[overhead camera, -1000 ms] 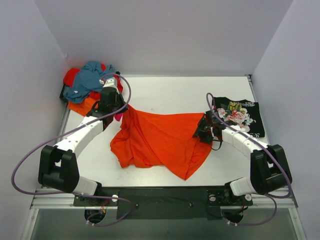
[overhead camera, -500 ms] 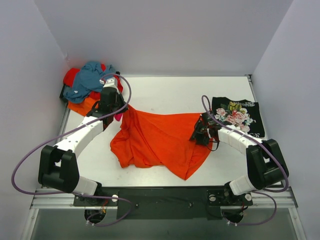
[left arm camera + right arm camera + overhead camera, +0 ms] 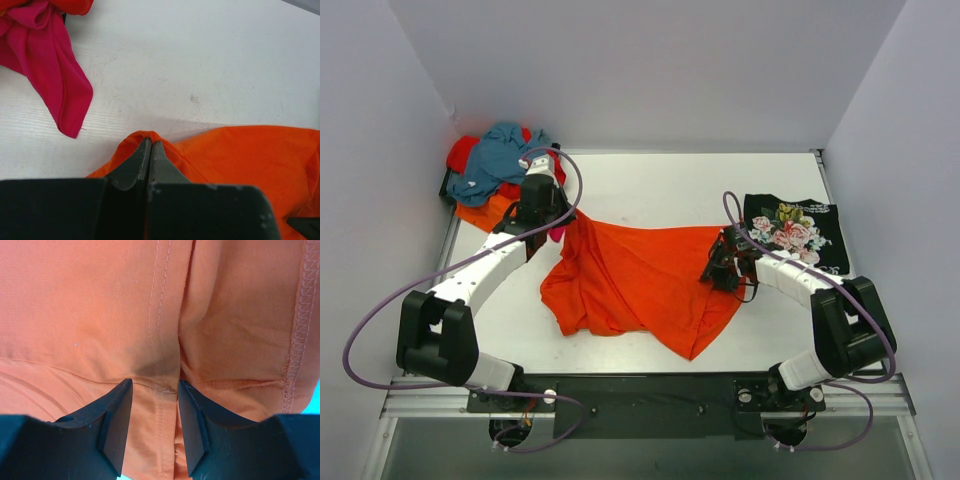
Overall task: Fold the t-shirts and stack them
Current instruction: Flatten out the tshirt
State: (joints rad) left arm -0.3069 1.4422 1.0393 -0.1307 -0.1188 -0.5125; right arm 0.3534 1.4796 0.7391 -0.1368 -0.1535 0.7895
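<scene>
A bright orange t-shirt [image 3: 630,275] lies spread and rumpled across the middle of the table. My left gripper [image 3: 564,220] is shut on its upper left corner, and the cloth [image 3: 250,160] wraps over the tips of the closed jaws [image 3: 151,145]. My right gripper [image 3: 718,268] is pressed down on the shirt's right edge. Its jaws stand apart [image 3: 155,390] with a stitched seam of the orange cloth [image 3: 100,315] lying flat between them. A black t-shirt with a floral print [image 3: 800,232] lies folded at the right.
A pile of t-shirts [image 3: 500,165], teal on red and orange, sits in the back left corner. A magenta one [image 3: 50,75] trails from it close to my left gripper. Grey walls close in the table on three sides.
My right gripper has moved a little down toward the shirt's right edge. The left arm and its hold have stayed put.
</scene>
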